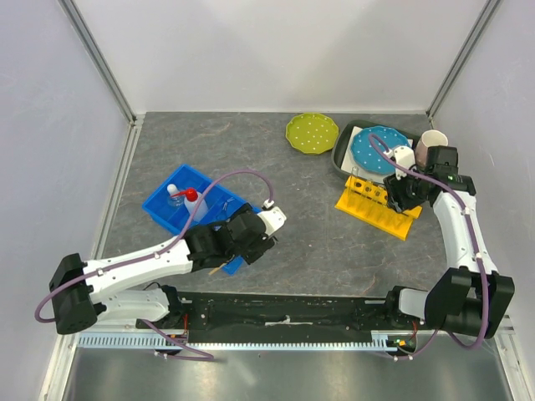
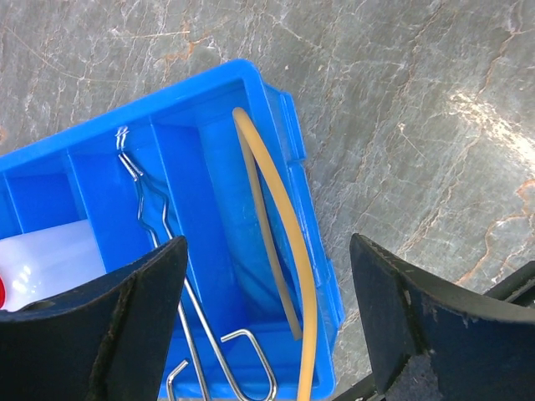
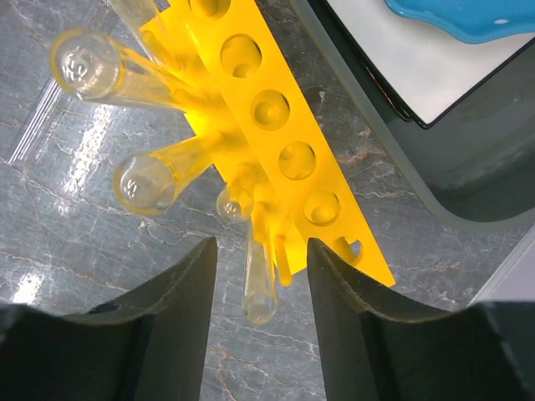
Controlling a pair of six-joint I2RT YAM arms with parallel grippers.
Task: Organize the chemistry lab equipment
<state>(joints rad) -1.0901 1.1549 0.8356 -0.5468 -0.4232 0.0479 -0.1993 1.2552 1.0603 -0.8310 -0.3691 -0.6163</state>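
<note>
Left gripper (image 2: 267,251), jaws released wide, hangs above a tan rubber tube (image 2: 284,200) and metal wire tongs (image 2: 159,225); right gripper (image 3: 261,248), released, flanks a thin clear glass tube (image 3: 259,288).

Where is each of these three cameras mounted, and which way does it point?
Top: fixed above and behind, looking down on the table; the left arm and right arm show.
Left wrist: on the left arm, looking down past the left end effector into the blue bin.
Right wrist: on the right arm, looking down past the right end effector at the yellow rack.
Shared: top and left wrist see the bin; top and right wrist see the rack.
</note>
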